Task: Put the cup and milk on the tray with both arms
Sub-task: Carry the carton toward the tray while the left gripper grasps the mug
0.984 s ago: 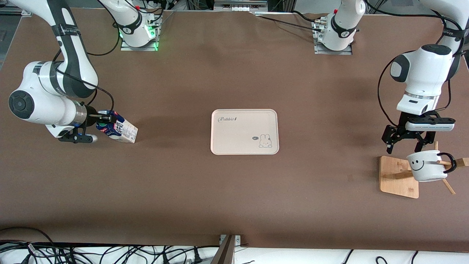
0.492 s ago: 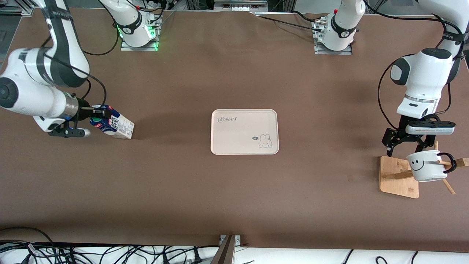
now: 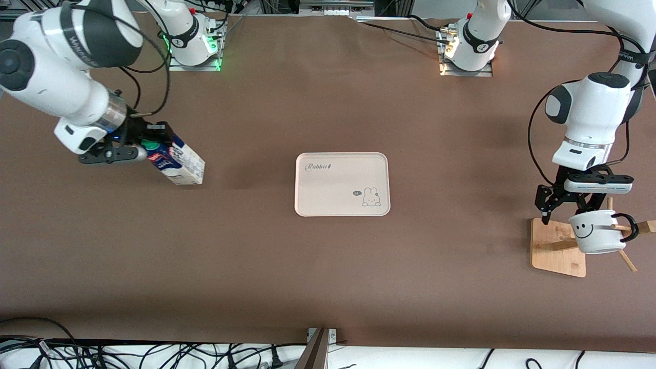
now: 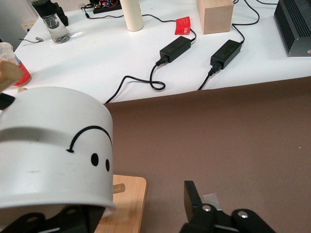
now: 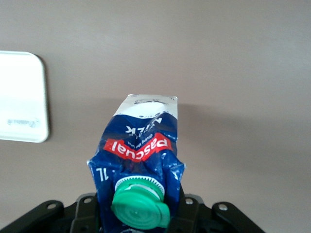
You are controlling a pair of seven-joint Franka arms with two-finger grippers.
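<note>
Hand, right (image 3: 154, 137): black two-finger hand on the white right arm, closed on the gabled top of the milk, held up over the bench toward the right arm's end.

Hand, left (image 3: 568, 207): black two-finger hand on the white left arm, fingers (image 4: 194, 199) spread apart, gripping nothing, hanging over the wooden stand with the cup just beside one finger.

Bench (image 3: 328, 266): brown-covered surface carrying all items.

Tray (image 3: 342, 184): flat cream rectangular tray with rounded corners, "Rabbit" lettering and a small bunny drawing; lies at the middle of the bench, well apart from both hands, nothing on it.

Wooden stand (image 3: 556, 248): light wood base plate with pegs, near the edge at the left arm's end of the bench.

Milk (image 3: 177, 160): small gable-top carton, dark blue and white with a red band and round green cap (image 5: 141, 209); tilted in the right hand, its lower end pointing toward the tray.

Cup (image 3: 597, 231): small white mug with black smiley face and black handle, hung on a peg of the wooden stand.
</note>
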